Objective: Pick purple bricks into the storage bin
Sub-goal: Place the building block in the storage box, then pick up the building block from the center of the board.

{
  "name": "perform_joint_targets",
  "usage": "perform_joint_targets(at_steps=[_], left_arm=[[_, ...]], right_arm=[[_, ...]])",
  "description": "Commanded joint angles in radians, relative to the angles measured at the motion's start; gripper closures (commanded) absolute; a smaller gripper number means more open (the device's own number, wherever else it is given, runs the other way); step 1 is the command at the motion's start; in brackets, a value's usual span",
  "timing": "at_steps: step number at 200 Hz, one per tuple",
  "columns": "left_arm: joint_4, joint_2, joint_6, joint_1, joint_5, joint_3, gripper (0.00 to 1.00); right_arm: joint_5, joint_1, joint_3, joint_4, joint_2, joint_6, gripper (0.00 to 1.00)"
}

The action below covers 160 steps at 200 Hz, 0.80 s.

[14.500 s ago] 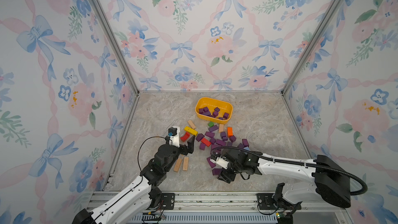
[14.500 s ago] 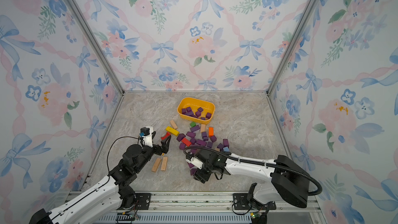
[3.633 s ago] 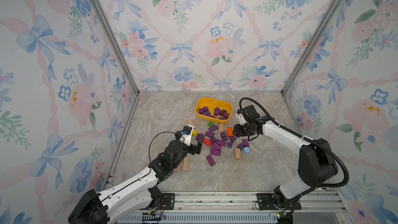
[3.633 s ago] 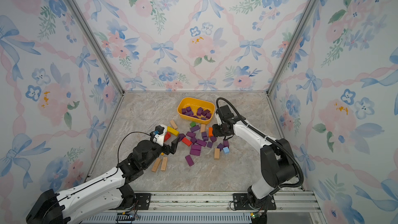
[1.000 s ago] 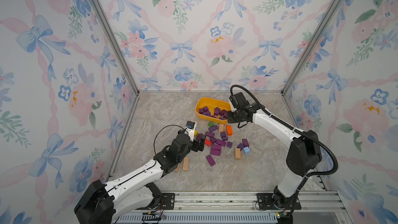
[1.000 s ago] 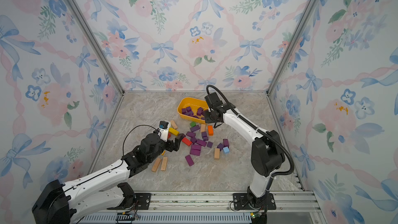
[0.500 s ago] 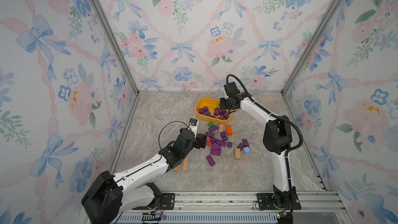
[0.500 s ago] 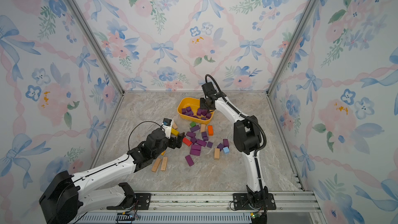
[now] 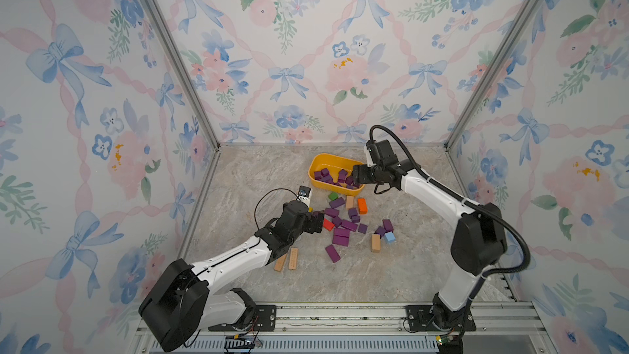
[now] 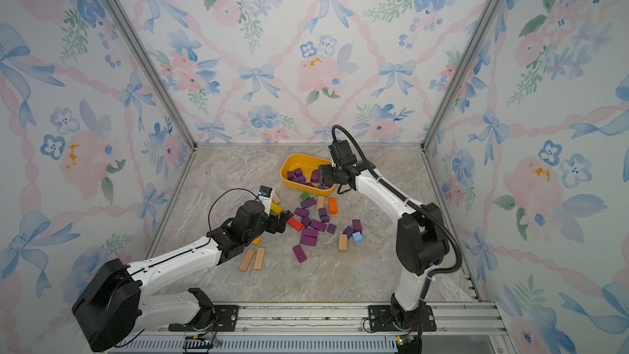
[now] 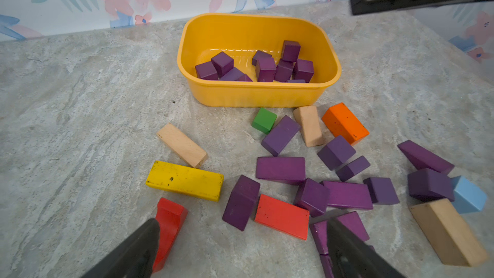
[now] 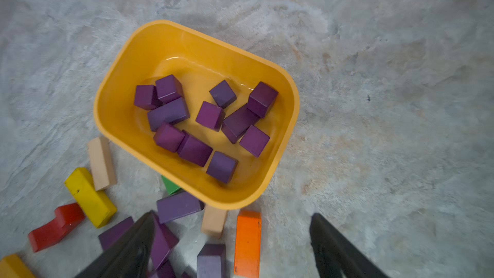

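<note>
The yellow storage bin [image 9: 315, 165] [image 10: 287, 165] stands at the back of the floor and holds several purple bricks [image 9: 325, 174] [image 12: 211, 116] [image 11: 267, 68]. More purple bricks [image 9: 341, 236] [image 10: 309, 236] [image 11: 280, 169] lie scattered in front of it. My right gripper [image 9: 357, 173] [image 12: 232, 217] hangs open over the bin's near right end, with nothing between its fingers. My left gripper [image 9: 318, 221] [image 11: 242, 223] is open low at the pile's left edge. One purple brick [image 11: 240, 201] lies just ahead of it, between the lines of its fingers.
Mixed among the purple ones are a red block [image 9: 327, 224], an orange block [image 9: 361, 206], a green cube [image 9: 333, 195], a yellow bar [image 11: 184, 180] and a blue cube [image 9: 389, 237]. Two tan bars [image 9: 287, 260] lie under my left arm. Patterned walls close three sides.
My right gripper has gone from partly open to wide open above the bin. My left gripper has pushed a little further forward to the pile's edge.
</note>
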Motion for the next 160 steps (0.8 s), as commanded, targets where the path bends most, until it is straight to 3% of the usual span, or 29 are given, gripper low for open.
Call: perform_joint_targets(at_steps=[1, 31, 57, 113, 135, 160], left_arm=[[-0.032, 0.023, 0.003, 0.015, 0.031, 0.012, 0.02], [-0.031, 0.062, 0.010, 0.018, 0.031, -0.006, 0.02], [-0.029, 0.103, 0.045, 0.020, 0.049, 0.000, 0.03], [-0.022, 0.236, 0.125, 0.022, 0.024, 0.032, 0.22], [-0.023, 0.292, 0.152, 0.029, 0.014, 0.063, 0.38], [-0.015, 0.314, 0.167, 0.036, 0.017, 0.102, 0.41]], right_arm=[[0.019, 0.022, -0.154, 0.087, -0.125, -0.025, 0.03], [-0.102, 0.009, -0.418, 0.235, -0.348, -0.006, 0.03], [-0.181, 0.008, -0.521, 0.242, -0.495, -0.033, 0.03], [-0.271, 0.003, -0.665, 0.244, -0.672, -0.039, 0.03], [-0.253, 0.003, -0.704, 0.231, -0.714, -0.042, 0.03], [-0.242, 0.002, -0.724, 0.198, -0.744, -0.041, 0.02]])
